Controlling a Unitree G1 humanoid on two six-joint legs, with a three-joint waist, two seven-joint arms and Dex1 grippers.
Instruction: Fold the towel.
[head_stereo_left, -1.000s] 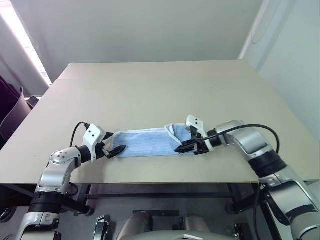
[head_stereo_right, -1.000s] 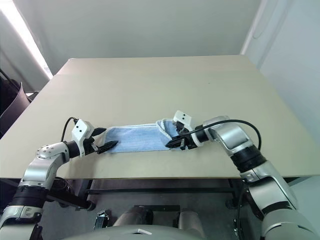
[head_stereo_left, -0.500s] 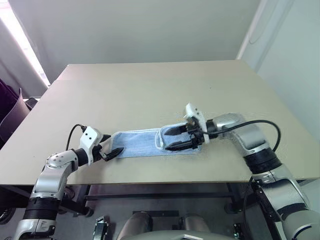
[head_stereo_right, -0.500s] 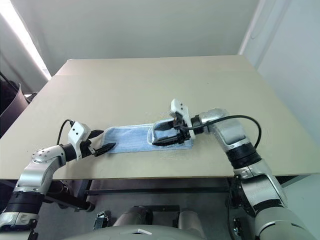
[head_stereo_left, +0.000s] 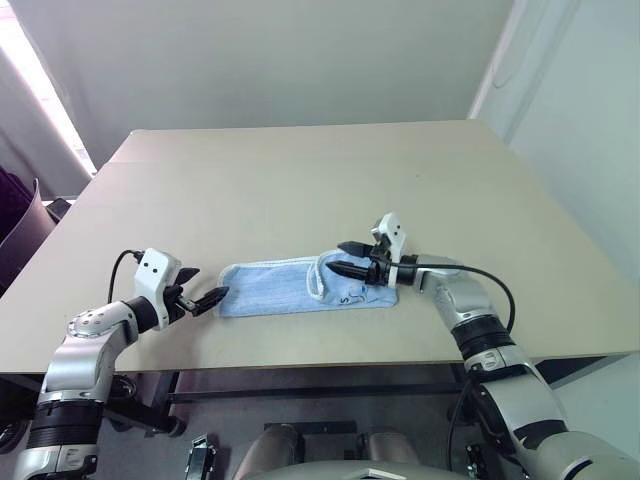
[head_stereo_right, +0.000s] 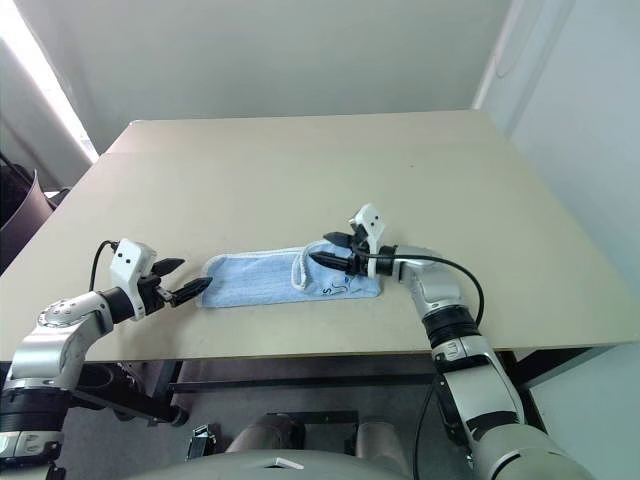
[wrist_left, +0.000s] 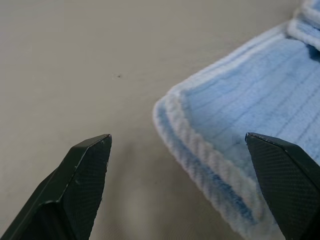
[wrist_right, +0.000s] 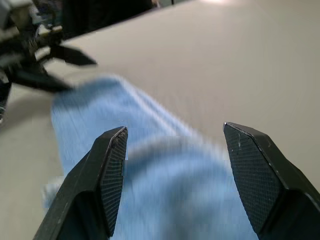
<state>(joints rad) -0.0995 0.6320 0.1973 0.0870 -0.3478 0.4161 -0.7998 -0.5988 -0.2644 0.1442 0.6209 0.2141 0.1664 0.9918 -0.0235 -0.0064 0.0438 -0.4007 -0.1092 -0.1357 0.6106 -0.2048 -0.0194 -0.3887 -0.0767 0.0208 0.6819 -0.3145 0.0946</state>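
The light blue towel (head_stereo_left: 275, 287) lies as a long strip near the table's front edge. Its right end is folded back over itself, with the white edging curled up and a dark logo (head_stereo_left: 351, 297) showing. My right gripper (head_stereo_left: 337, 257) hovers open just above that folded flap, pointing left, with nothing between its fingers. Off the strip's left end, my left gripper (head_stereo_left: 212, 299) is open. In the left wrist view the towel's left corner (wrist_left: 235, 150) lies on the table ahead of the spread fingers (wrist_left: 80, 185), untouched.
The beige table (head_stereo_left: 300, 180) stretches far behind the towel; its front edge runs close under both arms. A dark chair (head_stereo_left: 15, 225) stands past the table's left side. A cable loops off each wrist.
My right gripper held the towel's folded-over right end, opened and let it go; the flap now lies folded. My left gripper drew slightly left, off the towel's end.
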